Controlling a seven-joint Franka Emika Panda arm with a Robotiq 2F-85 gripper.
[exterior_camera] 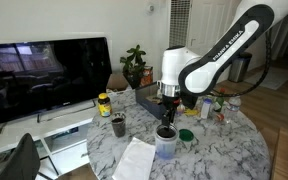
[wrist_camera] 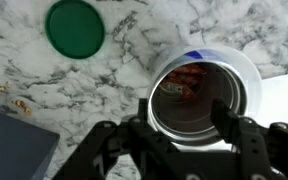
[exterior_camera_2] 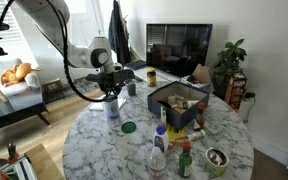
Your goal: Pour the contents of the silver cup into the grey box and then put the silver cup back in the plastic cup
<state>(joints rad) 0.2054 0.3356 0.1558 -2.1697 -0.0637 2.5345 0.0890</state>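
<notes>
The silver cup [wrist_camera: 198, 98] stands nested inside the translucent plastic cup [wrist_camera: 248, 70] on the marble table, with reddish contents showing in its dark inside. My gripper [wrist_camera: 184, 116] is open just above it, one finger on each side of the rim. In both exterior views the gripper [exterior_camera: 166, 113] [exterior_camera_2: 111, 94] hangs straight over the cups [exterior_camera: 165, 141] [exterior_camera_2: 113, 109]. The grey box [exterior_camera_2: 176, 101] stands in the middle of the table with items in it; it also shows behind the arm [exterior_camera: 147, 99].
A green lid [wrist_camera: 75, 27] [exterior_camera: 187, 135] [exterior_camera_2: 128, 127] lies beside the cups. A small dark grey cup [exterior_camera: 118, 125], a white sheet [exterior_camera: 134, 160], bottles [exterior_camera_2: 158, 150] and jars stand around the round table. A TV [exterior_camera: 44, 75] is behind.
</notes>
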